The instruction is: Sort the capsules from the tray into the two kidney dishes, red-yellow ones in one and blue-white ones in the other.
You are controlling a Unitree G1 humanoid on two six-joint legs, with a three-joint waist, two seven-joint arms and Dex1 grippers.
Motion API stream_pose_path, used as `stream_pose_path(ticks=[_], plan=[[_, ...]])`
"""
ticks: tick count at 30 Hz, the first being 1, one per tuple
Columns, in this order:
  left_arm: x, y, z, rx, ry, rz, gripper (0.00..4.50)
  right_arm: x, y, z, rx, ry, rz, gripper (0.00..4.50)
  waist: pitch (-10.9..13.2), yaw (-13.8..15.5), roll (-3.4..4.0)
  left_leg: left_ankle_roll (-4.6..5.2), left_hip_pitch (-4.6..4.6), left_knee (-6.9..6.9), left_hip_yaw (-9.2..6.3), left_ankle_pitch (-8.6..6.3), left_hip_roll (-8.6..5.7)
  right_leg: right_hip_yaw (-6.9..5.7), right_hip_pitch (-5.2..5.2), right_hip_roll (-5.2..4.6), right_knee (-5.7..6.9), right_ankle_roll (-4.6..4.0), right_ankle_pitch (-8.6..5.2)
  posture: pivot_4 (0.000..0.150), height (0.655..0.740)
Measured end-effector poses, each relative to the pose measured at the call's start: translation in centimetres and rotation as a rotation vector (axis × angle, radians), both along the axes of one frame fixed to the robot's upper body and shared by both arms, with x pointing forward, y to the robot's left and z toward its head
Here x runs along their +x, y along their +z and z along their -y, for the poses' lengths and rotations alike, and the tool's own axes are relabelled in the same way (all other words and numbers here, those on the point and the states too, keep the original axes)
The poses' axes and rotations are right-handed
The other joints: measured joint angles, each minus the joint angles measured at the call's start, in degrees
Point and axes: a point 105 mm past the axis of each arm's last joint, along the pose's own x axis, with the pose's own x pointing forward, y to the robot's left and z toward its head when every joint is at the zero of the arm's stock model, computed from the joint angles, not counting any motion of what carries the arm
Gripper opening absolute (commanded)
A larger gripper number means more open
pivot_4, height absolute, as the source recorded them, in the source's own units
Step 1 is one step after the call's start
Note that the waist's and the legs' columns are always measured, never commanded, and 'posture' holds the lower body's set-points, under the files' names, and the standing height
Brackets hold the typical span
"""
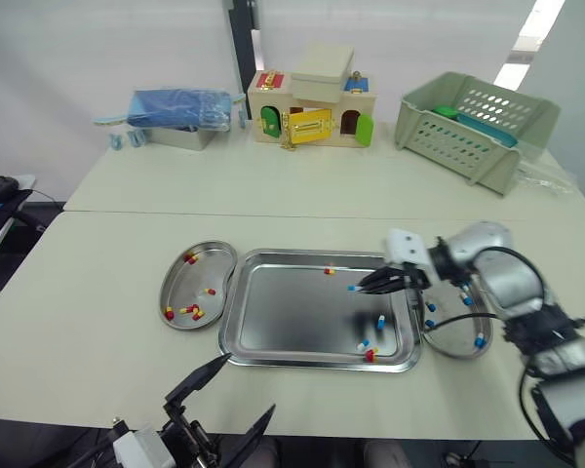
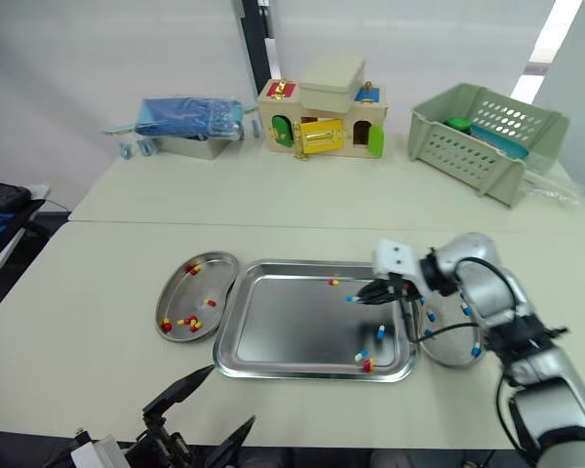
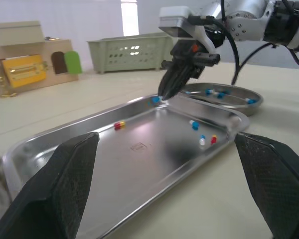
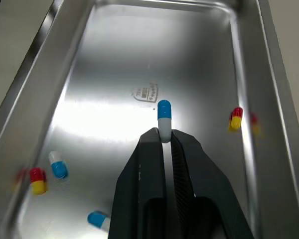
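— Why does the left gripper (image 1: 224, 400) hang at the table's near edge with its fingers spread wide?
— It's idle, I'd judge. It holds nothing, and the work is on the right side of the tray (image 1: 292, 317).
— What's in the tray?
— A few loose capsules (image 1: 368, 349), both colours, lie by its near right corner. Further in, toward the right edge, the right gripper (image 4: 163, 134) is clamped on a blue-white capsule (image 4: 164, 117). The white end is pinched between the tips and the blue end pokes out ahead.
— Is it lifted?
— I can't tell whether it's clear of the tray floor.
— Why pinch it at the tips?
— Probably for a clean drop into the right kidney dish (image 1: 458, 354), just beside the tray's right edge, which holds blue-white ones. The left kidney dish (image 1: 207, 271) holds red-yellow. One red-yellow capsule (image 1: 329, 270) sits by the tray's far edge.
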Motion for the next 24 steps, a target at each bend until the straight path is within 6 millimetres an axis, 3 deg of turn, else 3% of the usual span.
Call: stream_pose_path(ticks=[4, 8, 12, 17, 19, 24], plan=[[0.3, -0.5, 0.2, 0.005, -0.137, 0.000, 4.50, -2.0, 0.9, 6.1, -0.030, -0.246, -0.013, 0.01, -0.04, 0.30, 0.08, 0.01, 0.02, 0.00, 0.02, 0.00, 0.01, 0.00, 0.02, 0.01, 0.01, 0.00, 0.00, 0.150, 0.7400], [1.1, -0.4, 0.1, -0.004, -0.207, 0.025, 4.50, -4.6, 0.4, 10.1, -0.058, -0.407, -0.065, 0.01, -0.09, -0.16, 0.16, 0.01, 0.16, 0.01, 0.09, -0.01, 0.04, 0.05, 0.16, 0.02, 0.03, 0.00, 0.00, 0.150, 0.7400], [1.8, -0.3, 0.0, -0.021, -0.233, 0.028, 4.50, -6.1, -0.6, 10.9, -0.069, -0.453, -0.090, 0.01, -0.11, -0.53, 0.18, 0.02, 0.46, 0.02, 0.09, -0.01, 0.05, 0.06, 0.49, 0.03, 0.01, 0.01, 0.00, 0.150, 0.7400], [1.8, -0.5, 0.1, -0.023, -0.250, 0.015, 4.50, -5.8, -0.5, 10.6, -0.059, -0.468, -0.060, 0.01, -0.10, -0.64, 0.17, 0.02, 0.53, 0.02, 0.06, -0.01, 0.05, 0.03, 0.60, 0.03, -0.02, 0.01, 0.00, 0.150, 0.7400], [1.8, -0.5, 0.1, -0.024, -0.248, 0.013, 4.50, -5.7, -0.7, 10.4, -0.056, -0.467, -0.066, 0.68, -0.10, -0.55, 0.17, 0.02, 0.53, 0.02, 0.05, -0.01, 0.04, 0.03, 0.61, 0.03, -0.03, 0.01, 0.00, 0.150, 0.7400], [2.1, -0.5, -0.1, -0.030, -0.218, 0.003, 4.50, -5.6, -0.8, 10.6, -0.071, -0.475, -0.069, 1.79, -0.10, -0.33, 0.17, 0.02, 0.53, 0.02, 0.05, -0.01, 0.04, 0.03, 0.62, 0.03, -0.05, 0.01, 0.00, 0.150, 0.7400]])
